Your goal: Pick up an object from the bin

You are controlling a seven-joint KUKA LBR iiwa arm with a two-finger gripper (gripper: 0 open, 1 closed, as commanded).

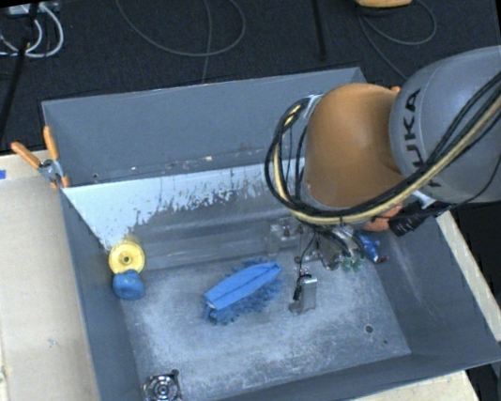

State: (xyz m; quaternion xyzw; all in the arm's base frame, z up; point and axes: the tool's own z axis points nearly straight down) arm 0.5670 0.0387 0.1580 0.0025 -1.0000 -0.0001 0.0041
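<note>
The hand (301,294) hangs low over the floor of the bin (220,133), just right of a blue brush (242,291) lying mid-bin, near it. I cannot tell whether the hand is released or clenched.

Light: moderate, from overhead; fairly even on bin (257,355) floor. Back wall: upper part shaded, slanting shadow edge from left corner, pale lit wedge below. Soft sheen on orange cover (346,145). Shadow under arm (467,130), right side. Surrounds above bin v. dim; board (35,307) at left bright.
</note>
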